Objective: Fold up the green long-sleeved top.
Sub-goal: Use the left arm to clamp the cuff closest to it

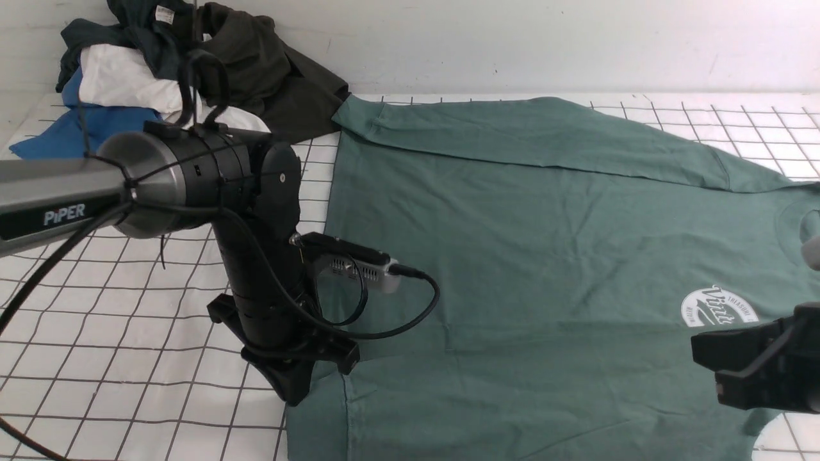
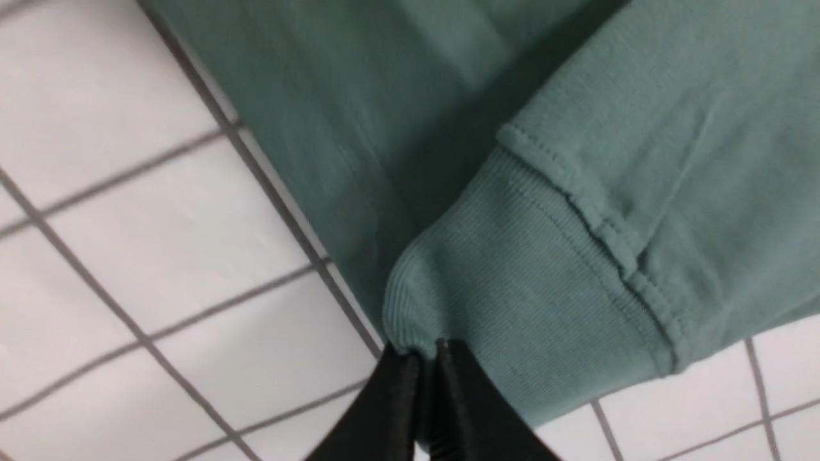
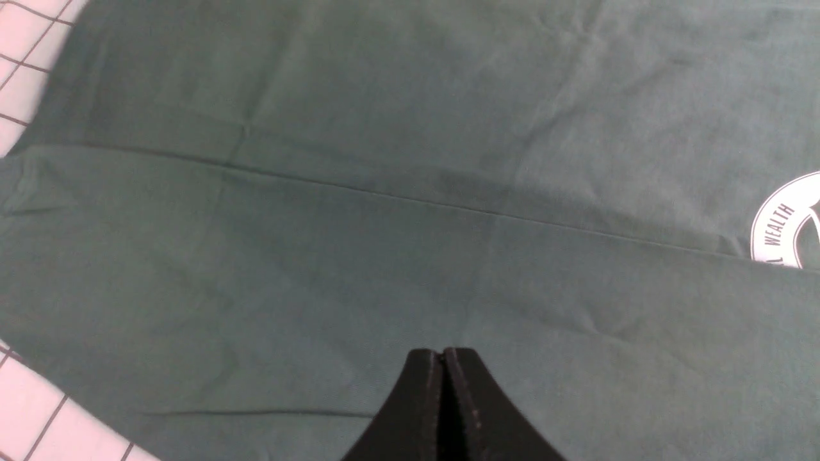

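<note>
The green long-sleeved top (image 1: 512, 256) lies spread flat on the gridded table, with its white oval chest logo (image 1: 719, 306) toward the right. One sleeve is laid along the far edge. My left gripper (image 1: 296, 392) points down at the top's near left corner. In the left wrist view it is shut (image 2: 426, 349) on the corner of a ribbed cuff (image 2: 525, 275). My right gripper (image 1: 730, 384) hovers well up at the right, close to the logo (image 3: 785, 221). Its jaws are shut (image 3: 443, 352) above the green cloth (image 3: 384, 224), with no fabric visible between them.
A heap of other clothes (image 1: 160, 70), dark olive, dark teal, white and blue, sits at the back left against the wall. The white gridded table (image 1: 128, 358) shows bare to the left of the top and at the far right.
</note>
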Tool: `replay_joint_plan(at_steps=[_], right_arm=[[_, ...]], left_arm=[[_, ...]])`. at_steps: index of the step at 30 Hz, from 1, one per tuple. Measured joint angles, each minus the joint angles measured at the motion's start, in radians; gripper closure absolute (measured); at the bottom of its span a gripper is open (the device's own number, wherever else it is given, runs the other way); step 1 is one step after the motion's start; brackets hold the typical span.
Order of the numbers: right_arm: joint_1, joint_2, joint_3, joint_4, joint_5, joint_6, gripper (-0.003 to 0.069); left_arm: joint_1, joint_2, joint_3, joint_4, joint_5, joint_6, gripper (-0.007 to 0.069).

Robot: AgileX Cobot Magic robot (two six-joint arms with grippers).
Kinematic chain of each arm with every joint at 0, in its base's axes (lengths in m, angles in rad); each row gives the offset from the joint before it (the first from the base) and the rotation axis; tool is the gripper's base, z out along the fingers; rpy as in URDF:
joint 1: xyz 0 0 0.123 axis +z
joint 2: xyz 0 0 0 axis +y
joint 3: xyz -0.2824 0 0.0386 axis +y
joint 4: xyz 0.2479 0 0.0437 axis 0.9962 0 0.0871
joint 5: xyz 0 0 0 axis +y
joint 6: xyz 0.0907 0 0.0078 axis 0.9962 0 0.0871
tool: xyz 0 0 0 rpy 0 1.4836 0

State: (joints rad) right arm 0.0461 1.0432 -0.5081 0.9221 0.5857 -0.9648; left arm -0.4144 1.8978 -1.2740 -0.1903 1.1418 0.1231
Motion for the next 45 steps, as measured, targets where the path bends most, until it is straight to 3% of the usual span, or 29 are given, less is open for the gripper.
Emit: replay_joint_plan(at_steps=[7, 15, 22, 28, 30, 32, 39, 45], right_arm=[[0.000, 0.000, -0.001, 0.000, 0.000, -0.002, 0.0665], [0.000, 0.000, -0.001, 0.000, 0.000, -0.003, 0.0665], [0.000, 0.000, -0.001, 0.000, 0.000, -0.003, 0.0665], [0.000, 0.000, -0.001, 0.000, 0.000, -0.003, 0.0665], [0.000, 0.000, -0.001, 0.000, 0.000, -0.003, 0.0665], [0.000, 0.000, -0.001, 0.000, 0.000, -0.003, 0.0665], [0.000, 0.000, -0.001, 0.000, 0.000, -0.003, 0.0665], [0.000, 0.000, -0.001, 0.000, 0.000, -0.003, 0.0665]], left_arm=[[0.000, -0.005, -0.002, -0.004, 0.034, 0.001, 0.0543], [0.000, 0.001, -0.002, -0.004, -0.028, 0.000, 0.0316], [0.000, 0.058, -0.001, 0.017, -0.085, -0.007, 0.0275], [-0.008, 0.065, -0.001, 0.017, -0.082, 0.020, 0.0417], [-0.019, 0.045, -0.001, 0.018, -0.074, 0.037, 0.0537], [-0.026, 0.019, -0.001, 0.018, -0.071, 0.041, 0.0599], [-0.044, -0.074, -0.035, 0.018, -0.059, 0.043, 0.0622], [-0.047, -0.118, -0.190, 0.024, -0.032, 0.044, 0.0622]])
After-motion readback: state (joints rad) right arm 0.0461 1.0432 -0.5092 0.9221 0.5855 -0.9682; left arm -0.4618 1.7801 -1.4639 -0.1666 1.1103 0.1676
